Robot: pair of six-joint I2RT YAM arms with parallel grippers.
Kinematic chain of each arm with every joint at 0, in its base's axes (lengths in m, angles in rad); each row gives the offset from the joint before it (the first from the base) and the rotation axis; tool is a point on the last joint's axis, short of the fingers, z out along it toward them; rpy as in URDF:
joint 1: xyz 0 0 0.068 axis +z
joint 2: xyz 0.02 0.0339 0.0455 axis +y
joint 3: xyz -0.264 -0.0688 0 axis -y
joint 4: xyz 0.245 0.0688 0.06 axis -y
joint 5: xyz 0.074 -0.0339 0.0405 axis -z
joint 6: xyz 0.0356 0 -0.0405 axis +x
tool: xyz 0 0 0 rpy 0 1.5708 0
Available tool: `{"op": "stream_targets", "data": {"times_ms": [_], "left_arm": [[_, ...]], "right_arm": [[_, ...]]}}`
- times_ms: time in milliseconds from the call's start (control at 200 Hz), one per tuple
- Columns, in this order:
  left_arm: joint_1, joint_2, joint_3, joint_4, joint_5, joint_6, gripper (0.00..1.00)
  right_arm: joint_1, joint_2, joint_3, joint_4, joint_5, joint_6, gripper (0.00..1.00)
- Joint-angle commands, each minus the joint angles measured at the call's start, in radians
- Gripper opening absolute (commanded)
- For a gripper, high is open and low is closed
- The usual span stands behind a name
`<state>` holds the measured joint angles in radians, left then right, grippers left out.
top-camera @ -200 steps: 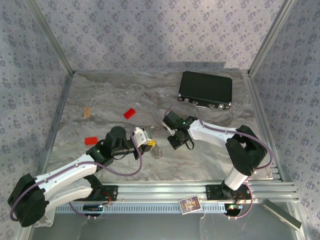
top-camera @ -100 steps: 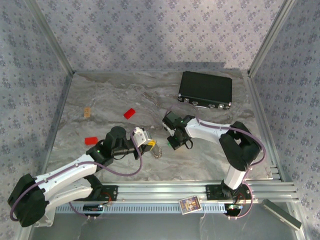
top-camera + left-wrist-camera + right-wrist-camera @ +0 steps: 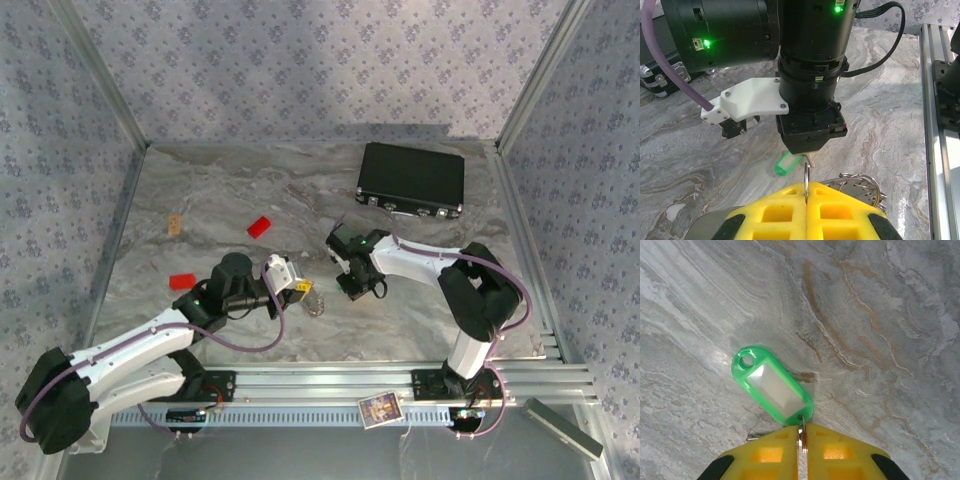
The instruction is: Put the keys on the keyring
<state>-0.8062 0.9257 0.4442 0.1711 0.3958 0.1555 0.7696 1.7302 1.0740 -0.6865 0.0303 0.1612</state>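
Note:
In the left wrist view my left gripper [image 3: 806, 187] is shut on the keyring [image 3: 805, 176], a thin silvery loop standing on edge between the yellow fingers. Its large metal ring with small wire rings lies to the right. Just beyond hangs my right gripper [image 3: 810, 152], pointing down over the green key [image 3: 788, 164]. In the right wrist view the green key [image 3: 772, 386] lies flat on the marble, and its small metal part sits between the nearly closed fingers of my right gripper [image 3: 801, 434]. From above, both grippers [image 3: 300, 290] [image 3: 352, 288] meet at mid-table.
A black box [image 3: 411, 178] lies at the back right. Two red blocks [image 3: 259, 226] [image 3: 182, 281] and a small tan piece [image 3: 175, 224] sit on the left half. An aluminium rail [image 3: 400, 380] runs along the near edge.
The right arm's elbow has drawn in toward the middle and its wrist has shifted slightly. The left arm has stayed put with the keyring.

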Motion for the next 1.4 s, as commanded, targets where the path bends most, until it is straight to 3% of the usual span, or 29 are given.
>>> {"op": "stream_targets", "data": {"times_ms": [0, 1064, 1399], "left_arm": [[-0.005, -0.007, 0.026, 0.031, 0.008, -0.005, 0.00], [-0.006, -0.005, 0.024, 0.034, 0.009, -0.007, 0.00], [-0.006, -0.007, 0.024, 0.034, 0.009, -0.007, 0.00]], "right_arm": [[-0.006, 0.009, 0.029, -0.046, 0.003, 0.006, 0.12], [-0.012, 0.028, 0.044, -0.049, -0.020, 0.004, 0.16], [-0.012, 0.032, 0.044, -0.051, -0.024, 0.004, 0.09]]}}
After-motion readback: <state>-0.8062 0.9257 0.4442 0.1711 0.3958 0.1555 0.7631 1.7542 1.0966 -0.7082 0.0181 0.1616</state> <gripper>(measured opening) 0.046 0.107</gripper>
